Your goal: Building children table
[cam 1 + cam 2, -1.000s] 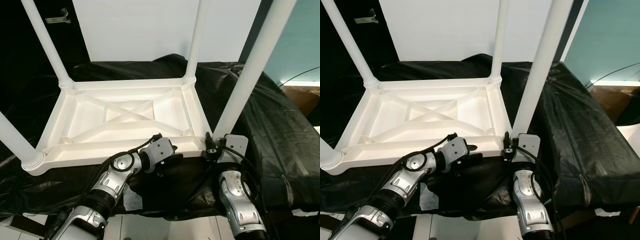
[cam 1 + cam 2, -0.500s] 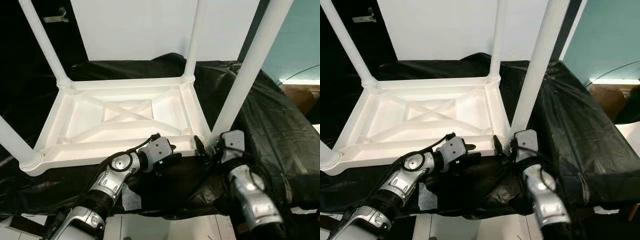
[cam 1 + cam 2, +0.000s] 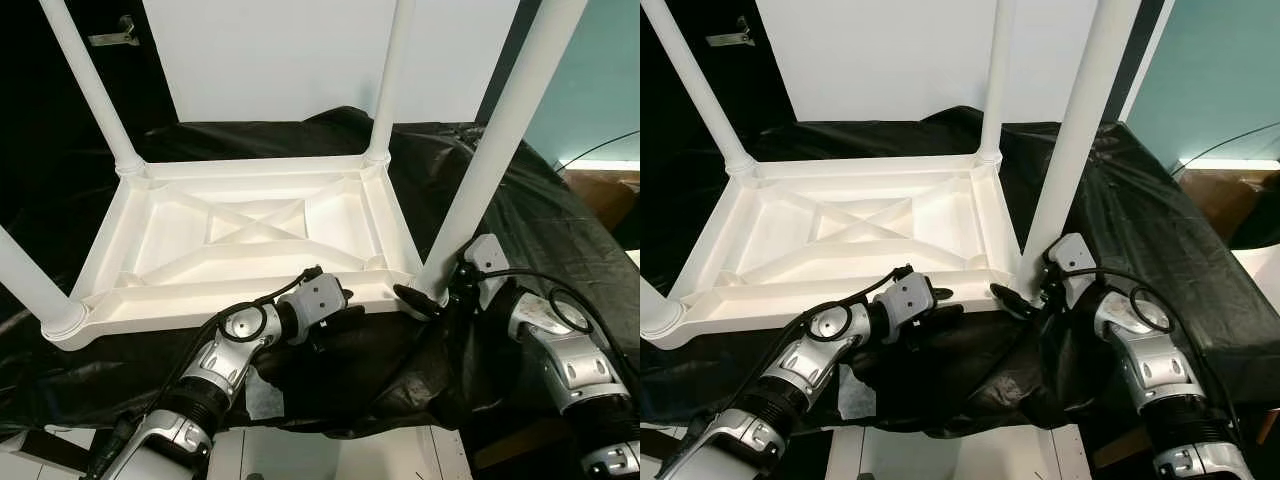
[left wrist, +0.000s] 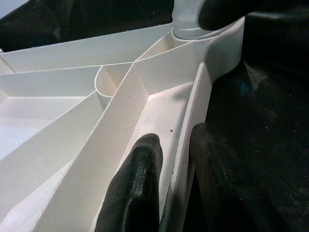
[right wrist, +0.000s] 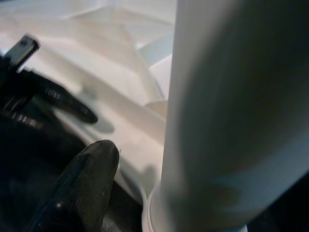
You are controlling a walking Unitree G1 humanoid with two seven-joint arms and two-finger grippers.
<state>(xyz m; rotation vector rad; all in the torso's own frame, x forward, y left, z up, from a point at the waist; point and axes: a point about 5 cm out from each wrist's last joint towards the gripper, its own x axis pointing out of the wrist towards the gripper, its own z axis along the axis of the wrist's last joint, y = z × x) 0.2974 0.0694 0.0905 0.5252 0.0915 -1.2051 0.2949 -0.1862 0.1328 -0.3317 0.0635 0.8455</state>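
Note:
The white plastic children's table (image 3: 250, 225) lies upside down on black sheeting, its legs pointing up. My left gripper (image 3: 335, 320) is shut on the near rim. In the left wrist view one finger (image 4: 140, 179) lies inside the rim and the other outside. My right gripper (image 3: 425, 298) is at the base of the near right leg (image 3: 490, 150), reaching in from the right. One finger (image 5: 82, 188) stands a little off the leg (image 5: 231, 111). The other finger is hidden behind the leg.
Black sheeting (image 3: 540, 240) covers the work surface and drops away at the near edge. A white panel (image 3: 280, 60) stands behind, with a teal wall (image 3: 600, 80) to the right. A scrap of white paper (image 3: 262, 392) lies under my left arm.
My right arm has swung from in front of the near right leg round to its right side, the gripper staying at the leg's base. The left gripper has kept its hold.

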